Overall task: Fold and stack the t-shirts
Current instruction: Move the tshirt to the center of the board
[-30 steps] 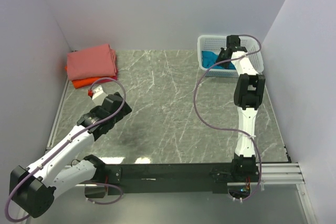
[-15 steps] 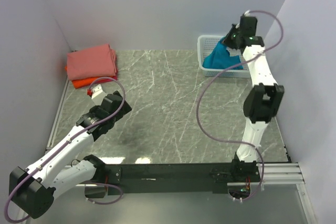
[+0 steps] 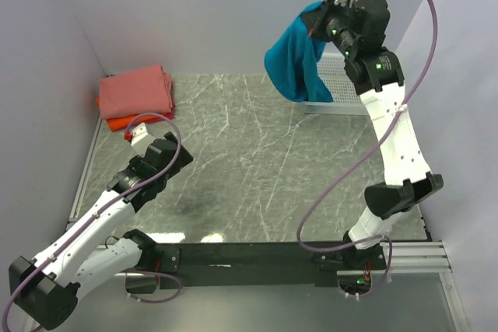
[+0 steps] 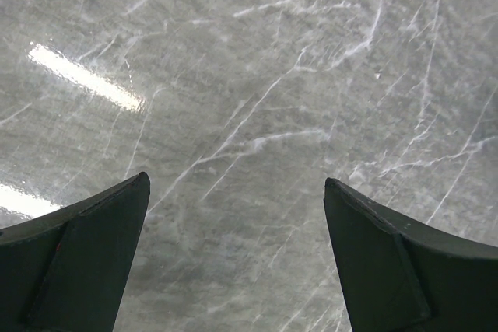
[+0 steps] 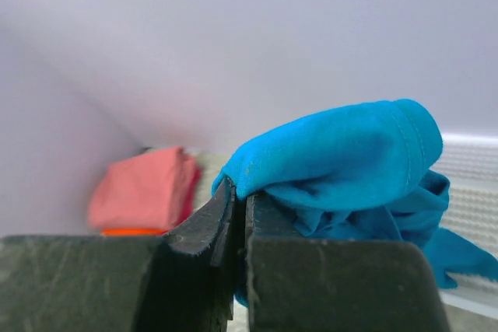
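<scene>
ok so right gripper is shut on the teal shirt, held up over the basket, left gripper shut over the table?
No: the left gripper is open, jaws wide apart over the table, per the left wrist view. The rest holds: right gripper shut on the teal shirt, held up over the basket.

No text, label, brand, number or sign can be read in any of the views.
</scene>
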Controlling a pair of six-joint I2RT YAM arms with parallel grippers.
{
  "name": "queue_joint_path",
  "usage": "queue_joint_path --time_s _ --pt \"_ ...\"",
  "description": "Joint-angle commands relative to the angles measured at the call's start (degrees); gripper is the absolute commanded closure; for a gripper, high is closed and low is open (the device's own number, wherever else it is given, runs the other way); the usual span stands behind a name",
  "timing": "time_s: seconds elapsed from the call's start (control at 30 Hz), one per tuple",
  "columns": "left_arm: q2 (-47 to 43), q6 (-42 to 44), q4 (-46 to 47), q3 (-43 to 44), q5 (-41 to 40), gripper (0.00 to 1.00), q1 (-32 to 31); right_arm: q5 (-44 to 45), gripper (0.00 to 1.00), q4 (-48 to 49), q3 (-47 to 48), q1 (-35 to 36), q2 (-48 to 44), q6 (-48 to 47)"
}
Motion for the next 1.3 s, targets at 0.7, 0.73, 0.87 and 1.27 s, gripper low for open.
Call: queue_joint_path --time_s 0.7,0.73,0.87,1.27 --pt "-11.19 -4.84 -9.94 4.14 -3.36 0.01 -0.26 16.04 1.00 5.44 -6.69 16.40 -14.36 3.62" --pt "-11.46 -5.54 -10.21 3.88 -3.36 0.01 -0.26 18.60 1.00 6.05 -17.31 15.70 -16.29 4.94" --pt "-11.55 -6.95 -11.00 2.04 -2.83 0.01 -0.26 20.92 1.00 8.43 -48.99 7.02 -26.40 16.87" --pt "-0.48 -9.32 -11.61 -2.26 4.28 0.01 -0.26 12.91 0.28 7.54 -76.83 -3.38 -29.93 17.88"
